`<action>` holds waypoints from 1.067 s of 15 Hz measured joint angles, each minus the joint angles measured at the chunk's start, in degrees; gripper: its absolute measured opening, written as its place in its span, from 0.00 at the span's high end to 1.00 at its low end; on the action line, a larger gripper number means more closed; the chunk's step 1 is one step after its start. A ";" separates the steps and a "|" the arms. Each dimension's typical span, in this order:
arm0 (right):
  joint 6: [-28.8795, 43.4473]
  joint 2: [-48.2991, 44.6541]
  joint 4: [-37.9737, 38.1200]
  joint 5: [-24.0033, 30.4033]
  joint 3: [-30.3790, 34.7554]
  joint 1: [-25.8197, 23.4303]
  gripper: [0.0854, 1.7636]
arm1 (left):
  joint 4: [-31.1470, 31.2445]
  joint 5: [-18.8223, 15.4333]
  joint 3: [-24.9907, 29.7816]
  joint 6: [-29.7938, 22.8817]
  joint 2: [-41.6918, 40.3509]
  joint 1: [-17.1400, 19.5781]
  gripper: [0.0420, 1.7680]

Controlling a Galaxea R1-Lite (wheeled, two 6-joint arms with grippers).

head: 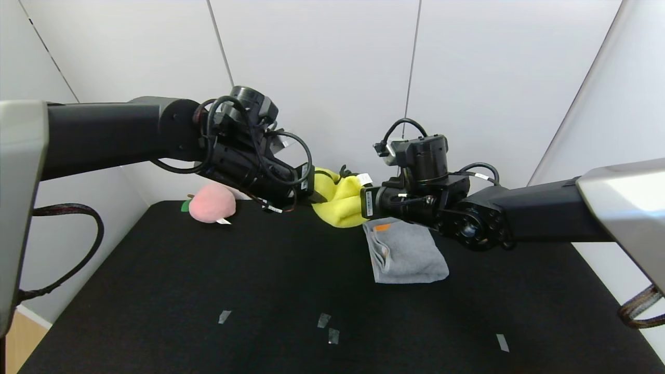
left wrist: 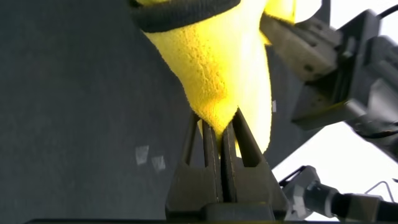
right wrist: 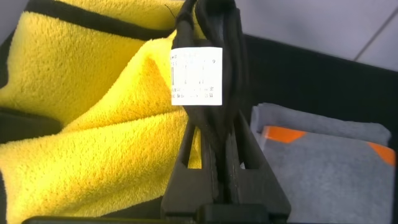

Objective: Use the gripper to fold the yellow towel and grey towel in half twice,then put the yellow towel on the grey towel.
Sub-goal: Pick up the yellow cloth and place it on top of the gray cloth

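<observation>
The yellow towel point(head: 340, 201) hangs bunched above the black table between both arms. My left gripper point(head: 314, 193) is shut on one end of it; in the left wrist view the yellow towel point(left wrist: 217, 74) is pinched between the closed fingers point(left wrist: 211, 140) of that gripper point(left wrist: 221, 127). My right gripper point(head: 363, 200) is shut on the other end, gripping the dark edge trim by the white tag point(right wrist: 196, 74) of the yellow towel point(right wrist: 93, 124). The grey towel point(head: 408, 252) lies folded on the table under the right gripper point(right wrist: 219, 134), its orange band point(right wrist: 286, 132) showing.
A pink plush peach point(head: 212, 204) sits at the back left of the black table point(head: 208, 291). Small tape marks point(head: 327, 324) dot the front of the table. White wall panels stand close behind.
</observation>
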 joint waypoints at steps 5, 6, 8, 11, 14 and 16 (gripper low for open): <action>-1.34 -3.74 -0.11 -0.15 5.28 -3.61 0.94 | -2.24 6.07 -2.78 0.55 4.46 -4.33 0.95; -1.58 -4.49 -0.18 -0.17 6.47 -4.44 0.94 | -2.88 6.63 -2.89 0.61 5.40 -4.92 0.95; -1.78 -5.73 -1.30 -0.15 8.95 -6.14 0.94 | -4.29 8.68 -2.91 0.71 7.13 -6.52 0.95; -3.51 -6.73 -5.85 -0.11 13.19 -8.59 0.94 | -6.67 9.50 -2.94 0.85 9.34 -8.51 0.95; -3.96 -7.08 -9.85 -0.06 17.52 -11.03 0.94 | -10.15 11.14 -2.94 1.26 11.36 -10.23 0.95; -3.97 -7.22 -11.14 -0.02 19.87 -12.21 0.94 | -12.69 11.45 -2.84 1.49 12.92 -10.64 0.95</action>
